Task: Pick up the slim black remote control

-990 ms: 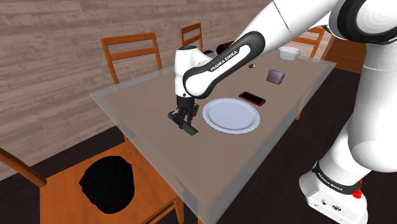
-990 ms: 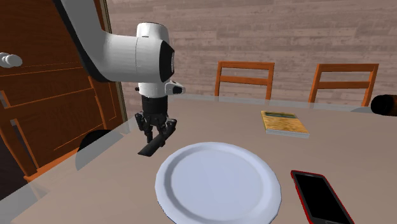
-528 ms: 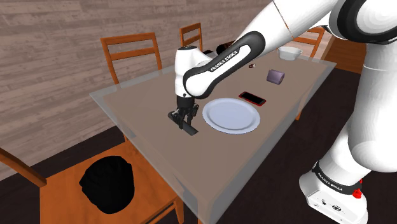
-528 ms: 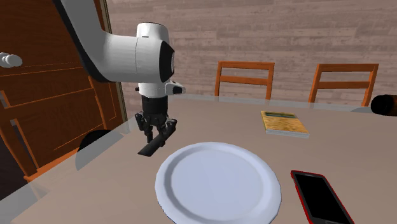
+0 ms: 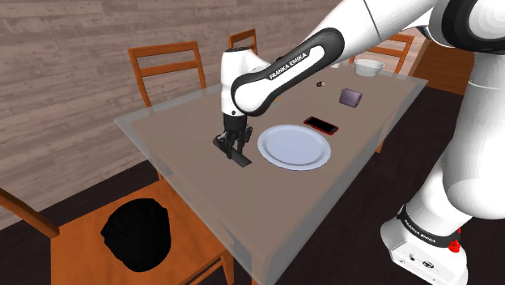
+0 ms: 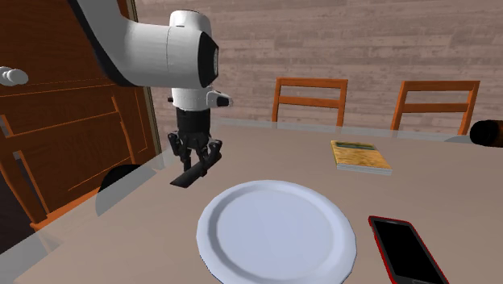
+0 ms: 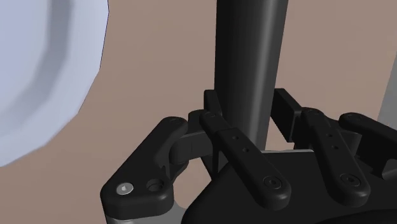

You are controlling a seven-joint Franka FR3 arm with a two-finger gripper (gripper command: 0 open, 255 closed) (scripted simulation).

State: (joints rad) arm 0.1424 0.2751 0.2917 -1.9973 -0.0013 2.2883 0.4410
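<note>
- Shoulder view: you see the gripper pointing straight down over the brown surface. It is pinching the slim black remote, which sits just beside the white plate, on that view's left.
- This view also gives you the far end of the surface. A red-edged phone lies just past the plate, a small greyish-purple thing lies further on, and a white bowl sits near the far corner.
- The second exterior view looks from low across the plate and shows you the remote side-on, which the shoulder view does not. It hangs slanted under the gripper, with the end nearer the camera lower. You cannot tell for sure whether that low end clears the surface.
- From here you also get a book lying flat beyond the plate, the phone at the near right, two wooden chairs along the far side, and a wooden door behind the arm.
- The wrist view shows you the grip itself. The remote runs as a dark bar away from the camera, and the two black fingers press against its sides, one on each side. The gripper is therefore clamped on it near its middle.
- The plate's rim curves in close beside the remote, with a strip of bare brown surface between them.
</note>
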